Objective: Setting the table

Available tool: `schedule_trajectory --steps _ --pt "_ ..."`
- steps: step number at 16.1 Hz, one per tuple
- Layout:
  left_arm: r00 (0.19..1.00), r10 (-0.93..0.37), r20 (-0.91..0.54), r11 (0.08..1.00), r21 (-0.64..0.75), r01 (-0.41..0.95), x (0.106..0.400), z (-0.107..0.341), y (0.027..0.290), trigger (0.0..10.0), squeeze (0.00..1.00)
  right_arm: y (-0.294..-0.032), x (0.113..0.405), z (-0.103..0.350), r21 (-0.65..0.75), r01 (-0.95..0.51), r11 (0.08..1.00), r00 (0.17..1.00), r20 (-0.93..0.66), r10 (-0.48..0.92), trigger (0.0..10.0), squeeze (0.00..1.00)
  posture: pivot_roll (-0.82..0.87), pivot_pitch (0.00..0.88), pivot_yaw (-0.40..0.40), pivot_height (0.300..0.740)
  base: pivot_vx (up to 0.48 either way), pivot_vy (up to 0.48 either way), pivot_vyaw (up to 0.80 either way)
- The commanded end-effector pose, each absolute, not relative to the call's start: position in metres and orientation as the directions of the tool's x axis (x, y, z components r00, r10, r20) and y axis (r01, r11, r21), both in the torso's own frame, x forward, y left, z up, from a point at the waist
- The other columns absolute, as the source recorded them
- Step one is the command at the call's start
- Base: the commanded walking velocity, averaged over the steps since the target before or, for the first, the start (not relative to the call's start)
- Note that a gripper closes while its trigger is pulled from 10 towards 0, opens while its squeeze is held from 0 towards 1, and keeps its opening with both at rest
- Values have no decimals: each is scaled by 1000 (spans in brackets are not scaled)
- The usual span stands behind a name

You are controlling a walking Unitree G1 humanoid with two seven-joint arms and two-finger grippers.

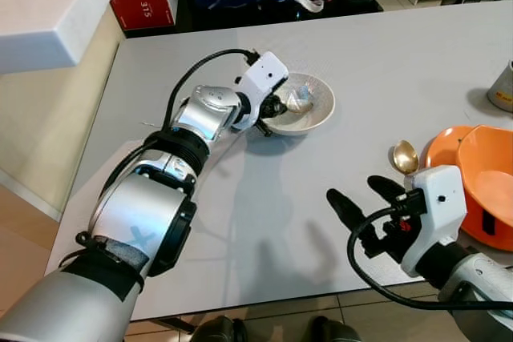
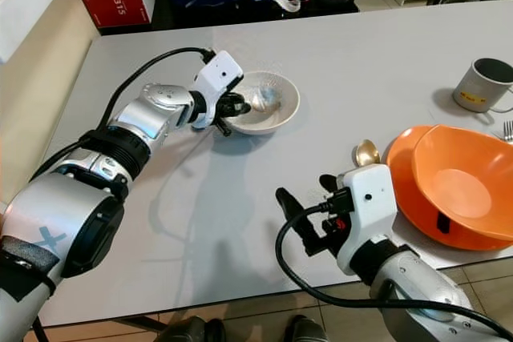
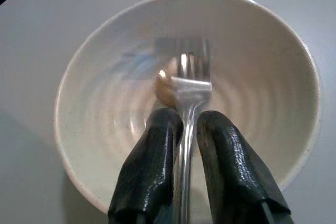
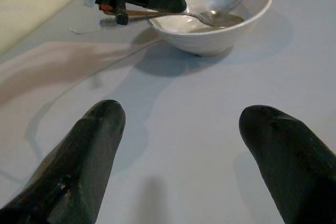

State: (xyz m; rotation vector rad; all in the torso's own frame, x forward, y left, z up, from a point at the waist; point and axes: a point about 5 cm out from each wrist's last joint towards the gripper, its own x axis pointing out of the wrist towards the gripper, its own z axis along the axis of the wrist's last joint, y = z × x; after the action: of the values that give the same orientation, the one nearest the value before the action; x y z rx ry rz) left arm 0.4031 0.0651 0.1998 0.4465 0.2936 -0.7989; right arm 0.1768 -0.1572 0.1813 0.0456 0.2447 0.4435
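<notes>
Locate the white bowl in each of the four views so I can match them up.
Left eye view: white bowl upper centre of the table.
Right eye view: upper centre.
Left wrist view: directly ahead.
Right wrist view: far end.
Shared landmark: left gripper holding a fork over the bowl.

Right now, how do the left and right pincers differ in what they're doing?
The left pincer is shut on a fork, its black fingers pinching the handle; the right pincer is open and holds nothing. The left pincer reaches to the white bowl, with the fork's head inside it; the right pincer hovers over bare table, apart from the bowl, near the orange dish. Both have two long black fingers.
</notes>
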Motion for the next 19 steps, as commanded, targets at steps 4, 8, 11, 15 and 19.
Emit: schedule_trajectory --steps 4,8,11,15,19 --pt "677 -611 -409 603 314 734 406 209 68 10000 1000 -153 172 185 95 -431 897 872 -212 441 10000 0 -139 96 124 740 0 0 0" --pt "702 -666 -252 629 315 711 409 233 69 10000 0 -152 172 186 95 -437 895 871 -204 447 10000 0 -133 79 132 740 0 0 0" --pt "662 -749 -30 638 240 732 400 248 82 10000 0 -149 177 186 105 -410 906 890 -169 423 10000 0 -119 42 136 740 0 0 0" --pt "661 -744 98 662 236 711 338 212 93 10000 0 -149 197 182 138 -279 950 948 -120 296 10000 0 -56 0 93 740 0 0 0" --pt "796 -603 53 795 127 594 274 175 115 10000 0 -160 210 182 157 -179 971 979 -72 192 10000 0 -29 0 49 740 -169 0 0"
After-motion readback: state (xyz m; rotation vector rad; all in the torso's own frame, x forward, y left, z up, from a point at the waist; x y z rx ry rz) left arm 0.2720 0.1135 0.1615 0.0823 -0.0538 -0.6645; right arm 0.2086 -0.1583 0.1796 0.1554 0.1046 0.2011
